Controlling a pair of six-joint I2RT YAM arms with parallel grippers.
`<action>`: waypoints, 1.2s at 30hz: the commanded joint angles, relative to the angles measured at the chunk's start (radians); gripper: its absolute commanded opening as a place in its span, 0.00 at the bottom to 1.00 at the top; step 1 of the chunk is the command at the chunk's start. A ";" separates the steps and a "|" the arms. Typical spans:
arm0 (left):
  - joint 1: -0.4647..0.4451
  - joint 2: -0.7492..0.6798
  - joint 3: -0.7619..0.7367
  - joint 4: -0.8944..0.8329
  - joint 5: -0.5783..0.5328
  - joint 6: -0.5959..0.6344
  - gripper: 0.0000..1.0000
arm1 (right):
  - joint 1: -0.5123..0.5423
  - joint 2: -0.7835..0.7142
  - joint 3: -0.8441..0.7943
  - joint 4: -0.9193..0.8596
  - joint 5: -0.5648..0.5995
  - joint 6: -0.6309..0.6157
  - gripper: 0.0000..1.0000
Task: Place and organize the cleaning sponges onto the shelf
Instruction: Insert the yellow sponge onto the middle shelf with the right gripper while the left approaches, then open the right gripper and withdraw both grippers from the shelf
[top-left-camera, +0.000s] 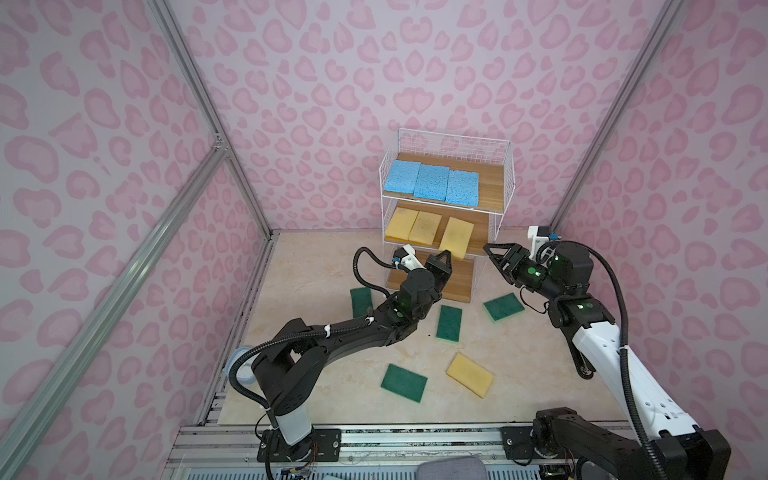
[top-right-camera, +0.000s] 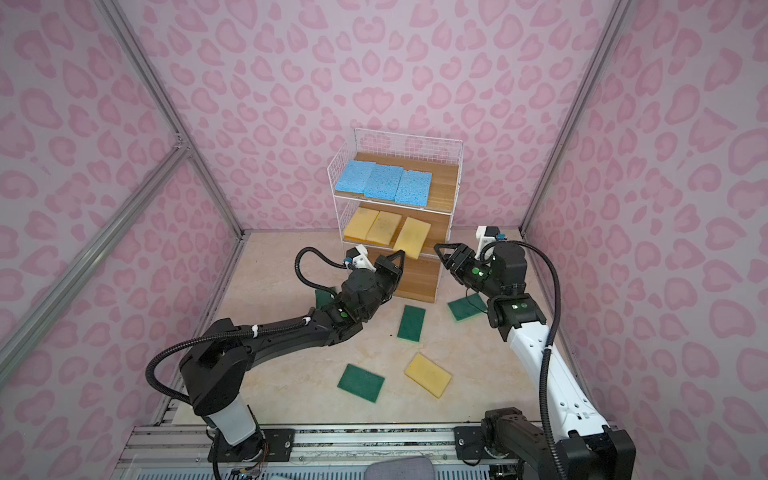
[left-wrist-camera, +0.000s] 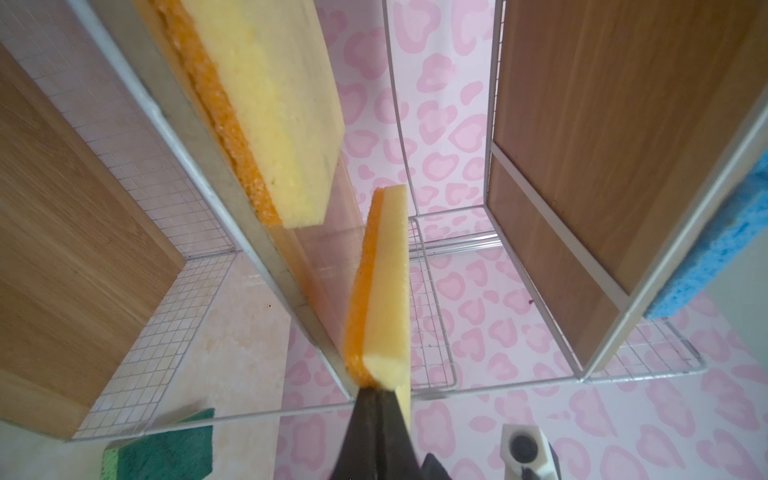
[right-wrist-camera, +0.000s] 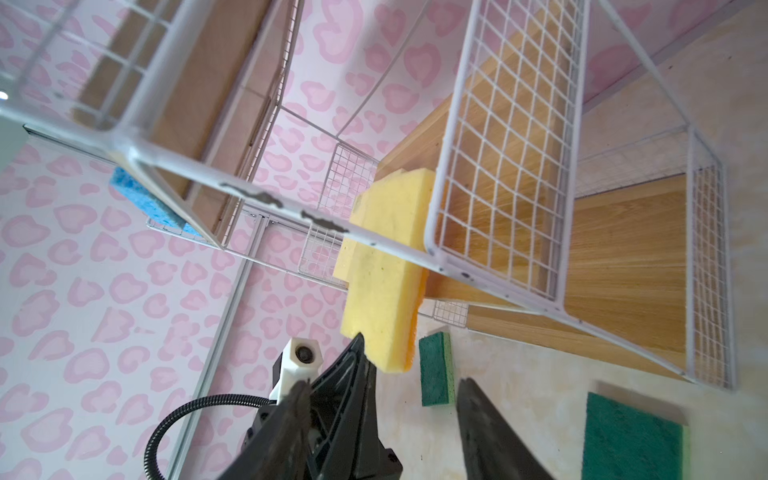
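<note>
While three blue sponges (top-left-camera: 432, 182) are lying in a neat row on the top board of the shelf (top-left-camera: 491, 176), the middle board is filling up with yellow ones. Two yellow sponges (top-left-camera: 411, 226) are sitting there side by side. A third yellow sponge (top-left-camera: 456, 237) is lying tilted beside them, and its near end is sticking out past the front edge. So about half the job is looking done. A fourth yellow sponge (top-left-camera: 469, 375) is waiting on the table (top-left-camera: 332, 374), and four green sponges (top-left-camera: 449, 323) are lying spread out there too. The bottom board is showing no sponges, as far as it can be seen.

The left gripper (top-left-camera: 445, 254) is reaching up toward the middle board, and its two fingers are shut on nothing, their tips at the near corner of the third yellow sponge. The right gripper (top-left-camera: 491, 258) is hovering just beside the shelf's right front corner, pointing toward that same sponge. Its fingers are standing apart and holding nothing.
</note>
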 joint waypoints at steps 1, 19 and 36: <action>-0.005 0.029 0.036 0.025 -0.079 -0.051 0.04 | -0.004 -0.007 0.002 -0.022 -0.023 -0.030 0.58; -0.001 0.098 0.122 -0.047 -0.084 -0.073 0.35 | -0.003 -0.029 -0.011 -0.040 -0.011 -0.050 0.58; -0.031 -0.017 0.063 -0.067 0.005 0.094 0.79 | -0.003 -0.045 -0.008 -0.123 0.046 -0.116 0.59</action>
